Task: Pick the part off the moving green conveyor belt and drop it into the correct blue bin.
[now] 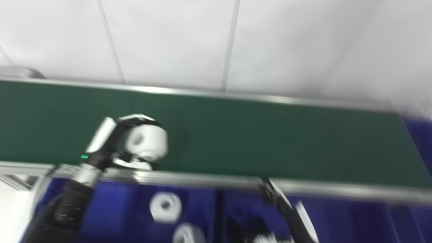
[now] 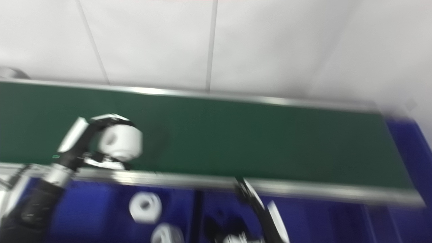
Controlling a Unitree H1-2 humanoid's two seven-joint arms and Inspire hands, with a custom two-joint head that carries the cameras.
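Left eye view, blurred. Left hand (image 1: 125, 141) is over the near left part of the green conveyor belt (image 1: 270, 141), fingers wrapped around a white cylindrical part (image 1: 146, 141) with a hole in its face. The part sits just above the belt's near metal rail (image 1: 320, 189). Below the rail, a blue bin (image 1: 118, 209) holds two similar white parts (image 1: 165, 206). Right hand (image 1: 287, 216) rises at bottom centre-right, fingers pointing toward the rail; cannot tell whether it is spread or closed.

Right eye view, same layout. Left hand (image 2: 98, 141) clasps the part (image 2: 120, 143) over the belt (image 2: 253, 141). Right hand (image 2: 260, 212) is low, its state unclear. White wall panels (image 2: 168, 44) lie beyond the belt.
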